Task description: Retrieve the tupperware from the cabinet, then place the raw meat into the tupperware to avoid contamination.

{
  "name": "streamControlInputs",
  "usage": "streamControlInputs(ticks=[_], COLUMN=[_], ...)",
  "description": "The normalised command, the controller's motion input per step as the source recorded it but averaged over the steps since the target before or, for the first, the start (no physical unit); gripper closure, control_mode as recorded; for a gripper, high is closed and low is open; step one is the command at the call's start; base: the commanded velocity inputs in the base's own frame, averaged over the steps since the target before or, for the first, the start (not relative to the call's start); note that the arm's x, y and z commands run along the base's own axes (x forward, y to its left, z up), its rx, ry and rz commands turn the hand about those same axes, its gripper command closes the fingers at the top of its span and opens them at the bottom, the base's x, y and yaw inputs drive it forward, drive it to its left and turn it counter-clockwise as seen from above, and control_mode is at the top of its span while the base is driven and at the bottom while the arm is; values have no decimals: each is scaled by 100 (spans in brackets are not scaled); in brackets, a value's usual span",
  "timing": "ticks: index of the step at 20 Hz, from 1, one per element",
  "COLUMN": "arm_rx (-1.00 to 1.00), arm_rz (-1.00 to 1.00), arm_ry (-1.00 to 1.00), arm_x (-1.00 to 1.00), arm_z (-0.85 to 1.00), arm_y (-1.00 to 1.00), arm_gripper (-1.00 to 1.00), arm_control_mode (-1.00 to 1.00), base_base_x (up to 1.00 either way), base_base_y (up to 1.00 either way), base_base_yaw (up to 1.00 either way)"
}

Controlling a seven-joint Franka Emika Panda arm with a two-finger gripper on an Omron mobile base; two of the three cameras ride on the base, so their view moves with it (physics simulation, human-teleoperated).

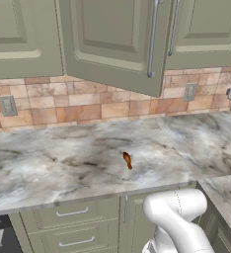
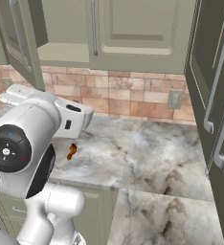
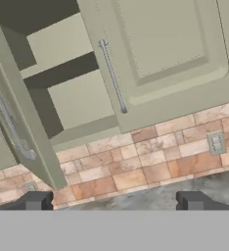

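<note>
The gripper (image 3: 114, 201) stood spread wide, fingers (image 3: 35, 200) gripping nothing, aimed at the cabinet (image 3: 62, 88), one door ajar. One piece of raw meat (image 1: 128, 160) lay on the counter (image 1: 63, 158). Two outlet plates (image 1: 7, 105) showed.

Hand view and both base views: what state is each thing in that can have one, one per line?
cabinet: one door swung open, shelves in sight bare; the neighbouring door shut.
raw meat: lying loose on the marble counter, touching nothing else.
gripper: open, holding nothing, facing the cabinet.
lower drawers: shut.
</note>
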Motion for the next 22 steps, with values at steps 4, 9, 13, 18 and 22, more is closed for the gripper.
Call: streamControlInputs(ticks=[4,9,13,18,22], arm_rx=[13,14,14,13,14], arm_rz=[2,2,1,0,1], arm_ry=[4,3,2,2,4], arm_x=[46,42,47,49,48], arm_z=[0,0,-2,-2,-1], arm_y=[0,0,12,23,26], arm_gripper=[-100,-100,-100,-100,-100], arm_control_mode=[-100,-100,-100,-100,-100], base_base_x=[0,0,0,0,0], base_base_y=[0,0,0,0,0], base_base_yaw=[0,0,0,0,0])
